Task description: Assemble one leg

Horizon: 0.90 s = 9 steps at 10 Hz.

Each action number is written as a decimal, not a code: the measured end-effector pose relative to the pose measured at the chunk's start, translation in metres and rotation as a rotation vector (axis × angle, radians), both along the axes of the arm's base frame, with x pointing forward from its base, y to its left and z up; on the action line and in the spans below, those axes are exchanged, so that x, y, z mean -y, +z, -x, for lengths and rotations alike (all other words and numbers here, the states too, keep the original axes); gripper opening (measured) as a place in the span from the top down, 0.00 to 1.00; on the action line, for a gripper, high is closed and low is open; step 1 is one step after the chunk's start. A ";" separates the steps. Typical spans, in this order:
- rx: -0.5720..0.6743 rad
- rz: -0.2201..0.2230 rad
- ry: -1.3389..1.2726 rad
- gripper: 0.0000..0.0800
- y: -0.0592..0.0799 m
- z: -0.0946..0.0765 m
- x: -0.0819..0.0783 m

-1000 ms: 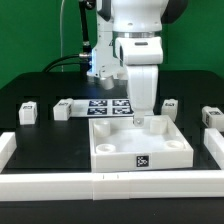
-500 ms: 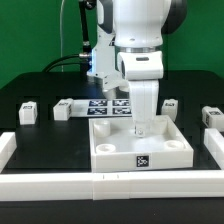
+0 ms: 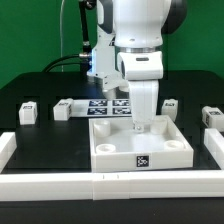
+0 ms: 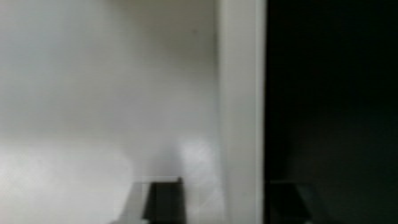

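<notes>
The gripper (image 3: 140, 127) points straight down at the far right rim of the large white square panel (image 3: 120, 148). In the wrist view the gripper (image 4: 224, 205) has its two dark fingers on either side of the panel's bright rim (image 4: 242, 100), which only partly fills the gap between them. One finger is over the panel, the other over the black table. Four small white legs lie loose on the table: two on the exterior view's left (image 3: 27, 112) (image 3: 62, 109), one behind the panel (image 3: 168, 105), and one at the far right (image 3: 210, 116). None is held.
The marker board (image 3: 108, 104) lies behind the panel, under the arm. A low white frame borders the table at the front (image 3: 110, 186) and on both sides (image 3: 8, 146) (image 3: 214, 146). Cables hang behind the arm.
The gripper came down a little and its fingertips are now level with the panel's rim. The fingers are now closing.
</notes>
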<state>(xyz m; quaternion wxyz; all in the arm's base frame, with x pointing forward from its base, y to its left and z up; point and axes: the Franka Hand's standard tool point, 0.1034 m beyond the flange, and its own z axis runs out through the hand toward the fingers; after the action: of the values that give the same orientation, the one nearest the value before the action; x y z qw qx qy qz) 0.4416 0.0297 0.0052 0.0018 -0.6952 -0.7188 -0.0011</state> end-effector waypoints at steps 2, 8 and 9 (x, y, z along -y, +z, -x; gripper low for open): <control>0.000 0.000 0.000 0.93 0.000 0.000 0.000; 0.004 -0.003 -0.019 0.93 0.000 -0.015 -0.014; 0.019 -0.008 -0.016 0.93 0.001 -0.027 -0.022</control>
<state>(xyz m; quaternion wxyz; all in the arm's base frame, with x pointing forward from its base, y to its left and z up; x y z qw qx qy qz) 0.4684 0.0518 0.0058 -0.0023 -0.7010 -0.7131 -0.0108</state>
